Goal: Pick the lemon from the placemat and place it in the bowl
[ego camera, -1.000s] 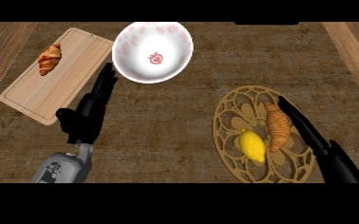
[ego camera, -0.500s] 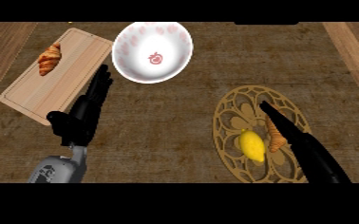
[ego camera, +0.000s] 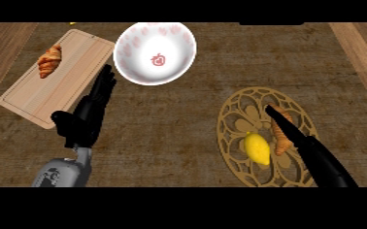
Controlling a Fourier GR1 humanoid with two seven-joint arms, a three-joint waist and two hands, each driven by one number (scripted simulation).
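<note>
A yellow lemon (ego camera: 257, 148) lies on the round gold openwork placemat (ego camera: 240, 107) at the lower right. Just right of the lemon an orange croissant-like pastry (ego camera: 283, 133) lies on the same mat. My right hand (ego camera: 309, 148) comes in from the lower right with straight fingers, lying over the pastry and beside the lemon, apart from it. The white bowl (ego camera: 155, 52) with a red mark inside stands at the upper middle, empty. My left hand (ego camera: 87, 114) rests open at the left, fingers pointing up toward the bowl.
A wooden cutting board (ego camera: 68, 77) lies at the upper left with a croissant (ego camera: 49, 61) on it; my left hand's fingers overlap its right edge. Dark wooden countertop runs between the bowl and the placemat.
My right hand has slid left across the placemat, now closer beside the lemon. My left hand has shifted slightly left.
</note>
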